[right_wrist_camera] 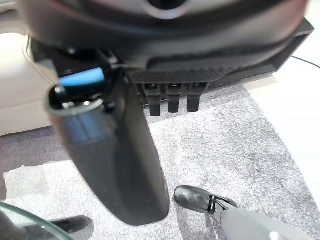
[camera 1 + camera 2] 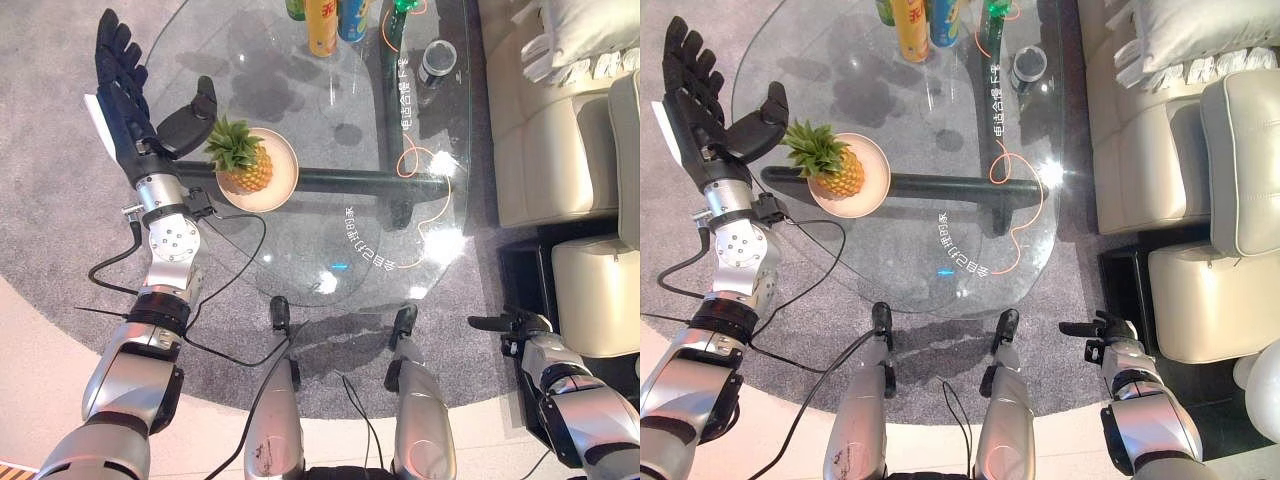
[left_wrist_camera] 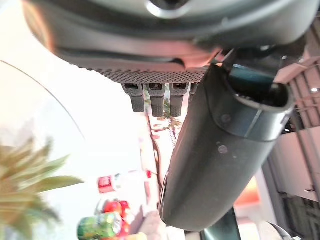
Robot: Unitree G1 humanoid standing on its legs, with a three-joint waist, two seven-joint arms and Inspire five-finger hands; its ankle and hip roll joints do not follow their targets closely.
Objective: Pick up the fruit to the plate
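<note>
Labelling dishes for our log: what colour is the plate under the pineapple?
Pale peach-beige, plain; the plate shows best in the left eye view.

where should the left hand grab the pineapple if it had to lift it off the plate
Probably around the pineapple's yellow body, below the spiky crown, coming from the robot's left, where the open left hand hovers. It rests on the plate, its crown toward that hand.

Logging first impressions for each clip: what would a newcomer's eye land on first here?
The pineapple, lying on a pale round plate at the left edge of the glass table. Next comes the left hand, open with fingers spread straight, raised just left of the plate and holding nothing. Drink cans stand at the table's far edge, and the right hand hangs low beside a cream sofa.
</note>
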